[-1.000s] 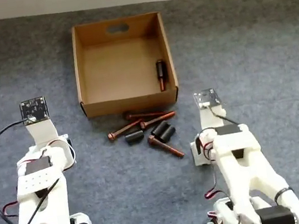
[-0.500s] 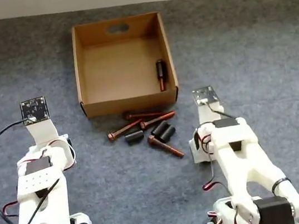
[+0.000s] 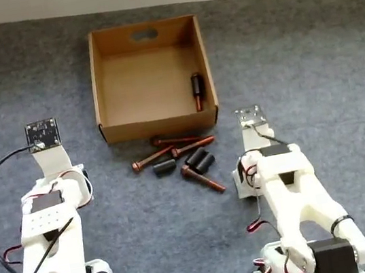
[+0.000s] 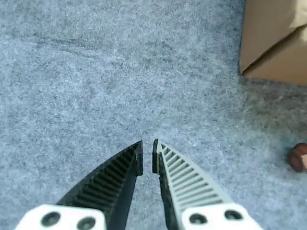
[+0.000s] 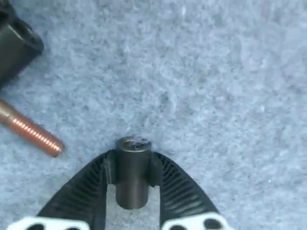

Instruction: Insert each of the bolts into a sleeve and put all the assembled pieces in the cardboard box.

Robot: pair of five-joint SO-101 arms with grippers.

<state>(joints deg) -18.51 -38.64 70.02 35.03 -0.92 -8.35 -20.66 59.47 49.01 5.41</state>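
My right gripper (image 5: 132, 164) is shut on a short black sleeve (image 5: 132, 189), held just above the carpet. Close by lie the threaded end of a copper bolt (image 5: 32, 135) and another black sleeve (image 5: 14, 48). In the high view several copper bolts (image 3: 202, 178) and black sleeves (image 3: 164, 166) lie in a loose heap in front of the cardboard box (image 3: 101, 87). One assembled bolt and sleeve (image 3: 197, 91) rests inside the box by its right wall. My left gripper (image 4: 147, 155) is partly open and empty, low over bare carpet left of the heap.
Grey carpet covers the table. The right arm (image 3: 281, 176) stands right of the heap, the left arm (image 3: 49, 211) well to its left. A box corner (image 4: 278, 43) and a bolt head (image 4: 298, 157) lie beyond the left gripper.
The right arm has swung slightly toward the heap and settled. The left arm and the loose parts have stayed put.
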